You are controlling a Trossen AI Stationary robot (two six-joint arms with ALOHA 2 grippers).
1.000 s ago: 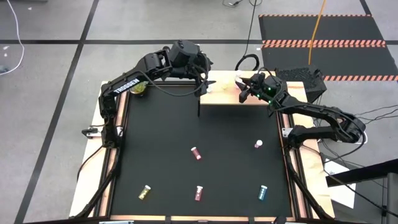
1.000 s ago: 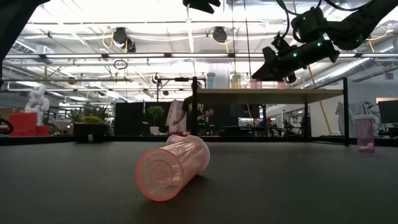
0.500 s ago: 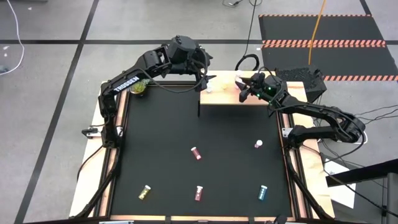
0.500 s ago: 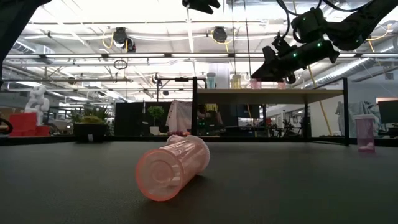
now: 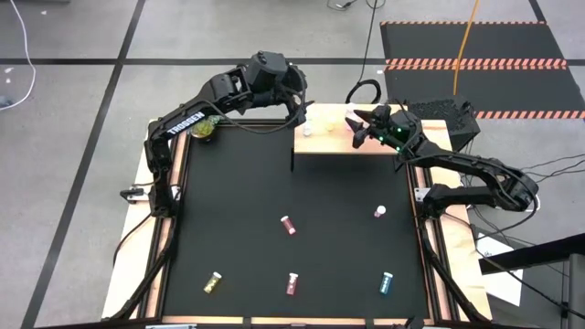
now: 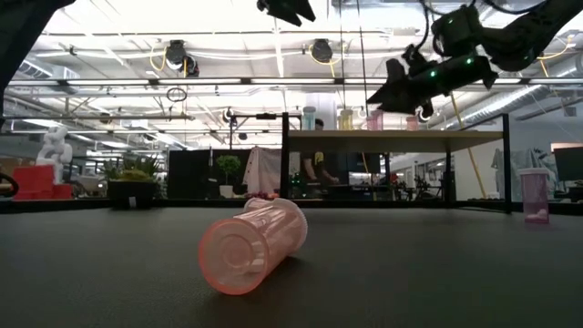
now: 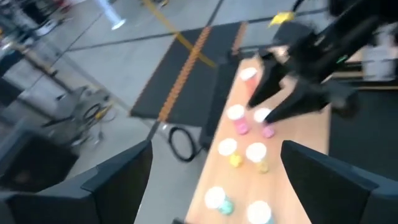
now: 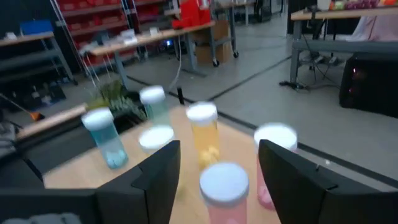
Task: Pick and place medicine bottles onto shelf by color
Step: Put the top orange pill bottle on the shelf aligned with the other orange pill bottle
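Standing on pale wood shelf [image 5: 334,139]: white-capped cylindrical bottles [image 8: 203,135].

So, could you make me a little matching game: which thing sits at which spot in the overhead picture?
Things:
1. teal bottle
2. yellow bottle
3. right tool
4. potted plant

Places:
A. over the pale shelf
B. lower left of the black tabletop
C. by the tabletop's upper left corner
D. lower right of the tabletop

Pairs: 1-D, 2-B, 3-A, 4-C.
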